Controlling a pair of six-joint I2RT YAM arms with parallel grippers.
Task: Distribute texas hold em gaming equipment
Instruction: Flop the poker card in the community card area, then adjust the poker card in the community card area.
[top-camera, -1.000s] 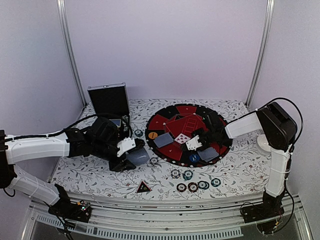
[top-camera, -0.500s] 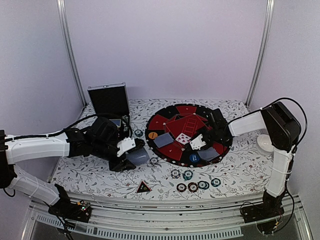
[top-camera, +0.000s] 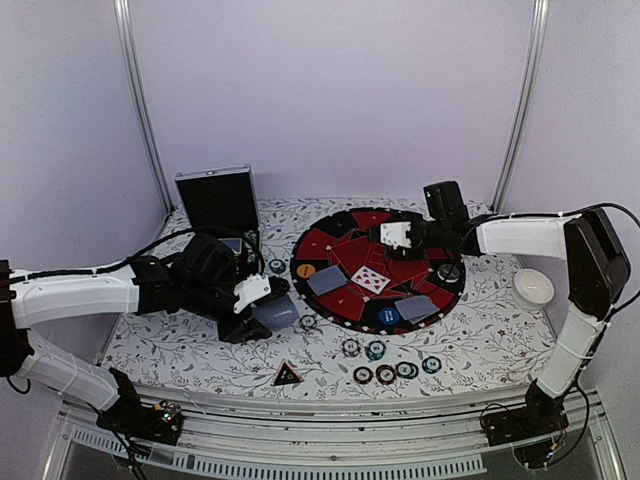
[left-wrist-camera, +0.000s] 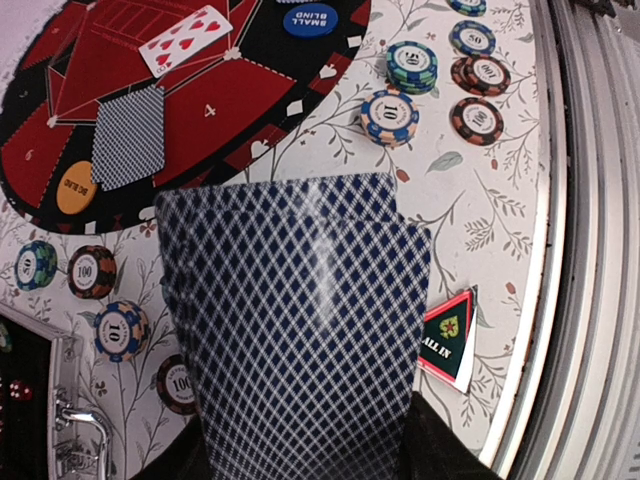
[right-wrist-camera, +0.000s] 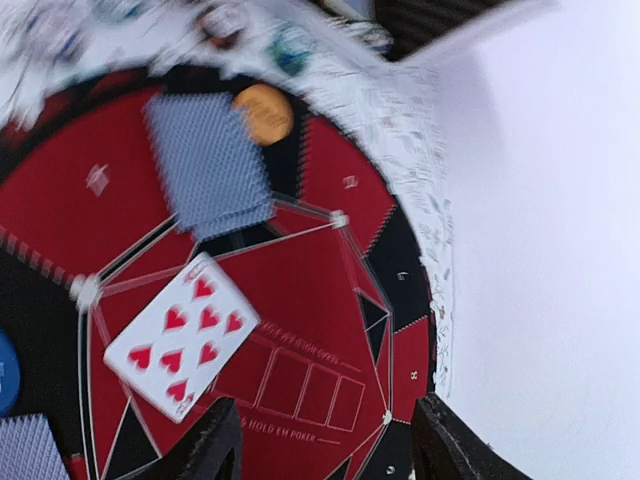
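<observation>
My left gripper (top-camera: 258, 322) is shut on a fanned stack of blue-backed playing cards (left-wrist-camera: 300, 330), held low over the cloth left of the mat. My right gripper (top-camera: 385, 235) hovers over the mat, its jaws open with nothing between them (right-wrist-camera: 325, 445). A face-up hearts card (top-camera: 370, 280) (right-wrist-camera: 180, 340) lies in the mat's middle. Face-down cards (top-camera: 326, 281) (top-camera: 416, 307), an orange button (top-camera: 306, 270), a blue button (top-camera: 388, 316) and a black button (top-camera: 449, 272) sit on the mat. Several chips (top-camera: 375, 350) and the red-black triangle (top-camera: 288, 375) lie near the front edge.
The round red-and-black mat (top-camera: 340, 245) fills the table's centre. An open black case (top-camera: 217, 200) stands at the back left, with more chips (left-wrist-camera: 92, 272) near it. A white bowl (top-camera: 533, 286) sits at the right, and metal rails run along the front edge.
My right gripper has opened and risen from the mat. The left arm has not moved.
</observation>
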